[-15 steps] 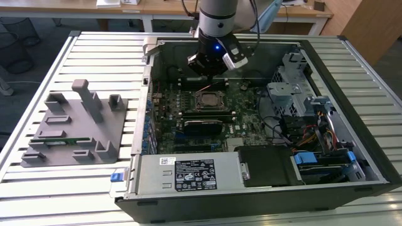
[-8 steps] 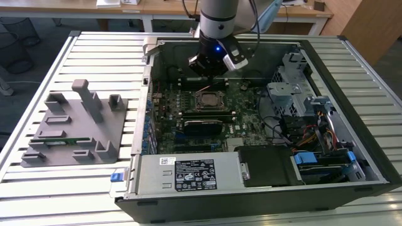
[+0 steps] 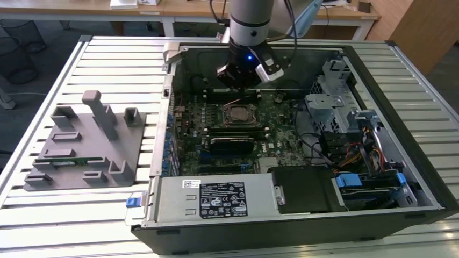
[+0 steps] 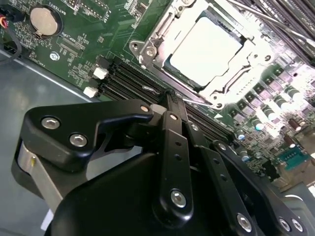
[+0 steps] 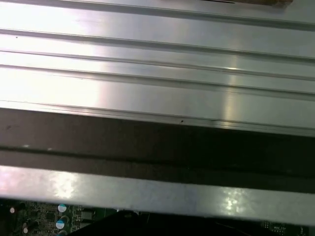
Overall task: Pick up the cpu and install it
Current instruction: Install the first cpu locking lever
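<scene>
The worktop [image 3: 107, 54] is made of long silver metal slats. Behind it stand wooden desks [image 3: 186, 8], and at the exterior view's left a dark wire basket [image 3: 14, 59] stands on the floor. On the worktop, at the exterior view's left, lies a grey fixture plate [image 3: 83, 145] with upright blocks, and a thin green memory stick [image 3: 68, 160] rests in it. Beside the plate, toward the exterior view's right, an open black computer case [image 3: 251, 236] lies on its side. Its green motherboard [image 3: 280, 140] faces up, a grey power supply [image 3: 215, 199] is at the near edge, and a metal drive cage [image 3: 326, 105] is at the exterior view's right.

The cpu [image 3: 239, 114] is in the middle of the motherboard. In the second wrist view the cpu [image 4: 206, 49] sits inside the metal frame of the socket [image 4: 147, 51]. Its top is flat, square and silvery, and it is very bright under the light.

The end effector [image 3: 240, 85] hangs over the far part of the board, near the socket but apart from the cpu. In the second wrist view the end effector [image 4: 171, 98] has its black fingers [image 4: 172, 147] together, with nothing between them, and the tips are over the black memory slots [image 4: 133, 81].
</scene>
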### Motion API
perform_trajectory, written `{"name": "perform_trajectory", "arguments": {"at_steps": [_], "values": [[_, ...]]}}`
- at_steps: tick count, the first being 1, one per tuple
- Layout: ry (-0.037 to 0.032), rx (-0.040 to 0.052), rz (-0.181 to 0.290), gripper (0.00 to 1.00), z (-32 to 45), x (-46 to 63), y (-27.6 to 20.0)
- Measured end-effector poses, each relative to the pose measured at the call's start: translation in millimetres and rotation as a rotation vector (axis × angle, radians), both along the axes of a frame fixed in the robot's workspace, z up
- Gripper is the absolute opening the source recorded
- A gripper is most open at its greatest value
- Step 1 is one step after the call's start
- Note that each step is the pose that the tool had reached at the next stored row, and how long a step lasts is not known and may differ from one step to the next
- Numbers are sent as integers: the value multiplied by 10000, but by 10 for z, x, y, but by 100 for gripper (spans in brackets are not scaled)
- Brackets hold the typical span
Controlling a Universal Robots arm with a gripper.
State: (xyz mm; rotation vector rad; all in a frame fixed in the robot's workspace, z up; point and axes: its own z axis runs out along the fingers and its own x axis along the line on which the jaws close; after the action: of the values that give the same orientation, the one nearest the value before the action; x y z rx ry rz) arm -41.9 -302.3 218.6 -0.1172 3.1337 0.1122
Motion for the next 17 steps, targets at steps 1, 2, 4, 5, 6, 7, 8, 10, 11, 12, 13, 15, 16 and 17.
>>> {"name": "perform_trajectory", "arguments": {"at_steps": [1,2,4,5,6,7,8,10,11,12,13,15,16,17], "values": [[1,0,1,11,-6,11,0],[1,0,1,11,-12,21,0],[1,-1,2,11,-24,40,0],[1,0,1,11,-31,46,0],[1,0,2,11,-37,51,0],[1,-1,2,11,-44,57,0],[1,-1,1,11,-51,62,0],[1,-1,1,11,-66,70,0],[1,0,1,11,-73,72,0],[1,-1,1,11,-82,76,0],[1,-1,1,11,-90,80,0],[1,0,1,11,-107,89,0],[2,-1,1,11,-117,93,0],[3,0,1,11,-128,97,0]]}}
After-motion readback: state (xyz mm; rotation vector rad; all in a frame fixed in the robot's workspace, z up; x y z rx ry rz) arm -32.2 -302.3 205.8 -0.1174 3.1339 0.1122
